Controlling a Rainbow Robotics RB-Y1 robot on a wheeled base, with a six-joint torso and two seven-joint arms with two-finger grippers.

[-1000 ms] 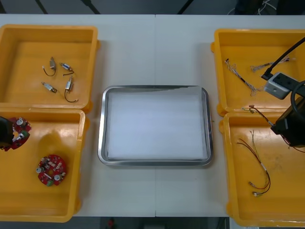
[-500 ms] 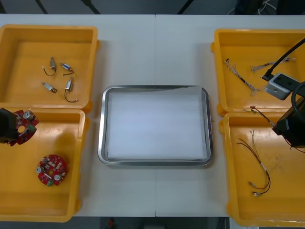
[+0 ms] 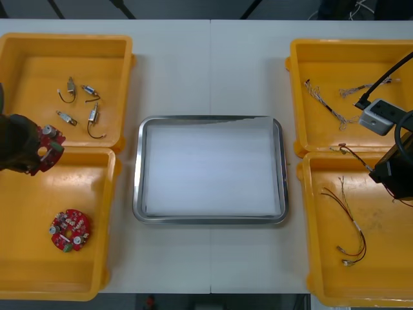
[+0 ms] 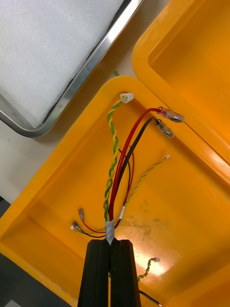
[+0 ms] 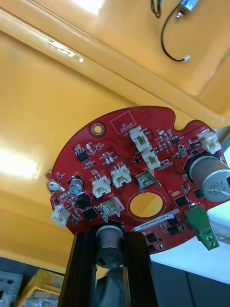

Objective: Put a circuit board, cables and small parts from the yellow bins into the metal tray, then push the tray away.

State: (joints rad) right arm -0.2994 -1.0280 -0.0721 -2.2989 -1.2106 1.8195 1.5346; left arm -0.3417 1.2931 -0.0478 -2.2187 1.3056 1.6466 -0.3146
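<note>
Writing shows on the round red circuit board (image 5: 110, 144) at the left of the table. Beside a gold-ringed hole (image 5: 98, 128), a small white-outlined box (image 5: 125, 125) printed on the red surface reads "QC" on its first line; the line after it reads "STICKER". A narrow white strip label (image 5: 153, 222) next to the large middle hole carries one long row of letters and digits, too fine to read surely. The silver cylinder (image 5: 213, 175) beside the green connector block (image 5: 203, 231) bears dark printed characters that cannot be made out.
</note>
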